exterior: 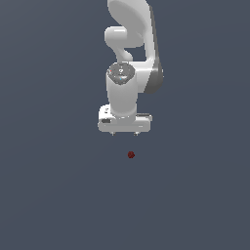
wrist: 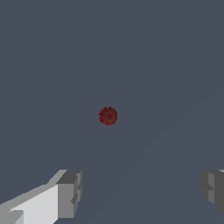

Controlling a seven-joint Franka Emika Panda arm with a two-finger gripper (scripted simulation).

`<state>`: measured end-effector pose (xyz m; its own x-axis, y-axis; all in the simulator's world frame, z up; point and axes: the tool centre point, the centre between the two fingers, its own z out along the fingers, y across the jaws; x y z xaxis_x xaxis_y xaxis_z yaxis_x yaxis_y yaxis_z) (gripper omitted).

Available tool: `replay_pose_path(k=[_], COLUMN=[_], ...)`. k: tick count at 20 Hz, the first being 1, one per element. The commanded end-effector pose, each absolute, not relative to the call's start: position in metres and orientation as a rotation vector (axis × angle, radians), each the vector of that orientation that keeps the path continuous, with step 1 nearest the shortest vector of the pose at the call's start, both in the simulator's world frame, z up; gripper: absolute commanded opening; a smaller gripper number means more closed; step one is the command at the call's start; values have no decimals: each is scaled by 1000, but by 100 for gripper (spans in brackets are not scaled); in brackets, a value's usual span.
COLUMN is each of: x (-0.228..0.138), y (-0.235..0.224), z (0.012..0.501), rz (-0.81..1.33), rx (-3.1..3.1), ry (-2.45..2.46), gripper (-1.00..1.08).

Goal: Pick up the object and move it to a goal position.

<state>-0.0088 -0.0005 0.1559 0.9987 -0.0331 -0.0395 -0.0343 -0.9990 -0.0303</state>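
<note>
Claw (exterior: 124, 132) open, nothing held between the spread fingertips. Pointed downward under the white arm (exterior: 132, 58), two small tips just visible below the wide white palm in the exterior view. In the wrist view, grey finger pads (wrist: 70, 192) set far apart at either side, one on a white finger, the other cut off by the frame edge. Wide gap between them, showing only flat grey-blue ground.

Object (exterior: 131, 155) small, dark red, roundish, speckled in the wrist view (wrist: 108, 116). Far smaller than the claw. Lying alone on the plain grey-blue surface (exterior: 58, 195), clear of both fingers, untouched. In the exterior view, placed below the claw and slightly toward the exterior view's right of its middle, near but apart. In the wrist view, sitting close to the picture's centre, ahead of the gap between the fingers rather than within it. Height of the claw above the surface hard to judge.
</note>
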Motion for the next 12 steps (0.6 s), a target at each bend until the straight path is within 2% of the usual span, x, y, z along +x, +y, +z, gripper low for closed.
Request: replay_pose_path(k=[1,12], x=[-9,-5], y=[-1,9], z=[156,162], rz=[61,68], rx=[-3110,-3109], ry=[52,-42], gripper=[100,100])
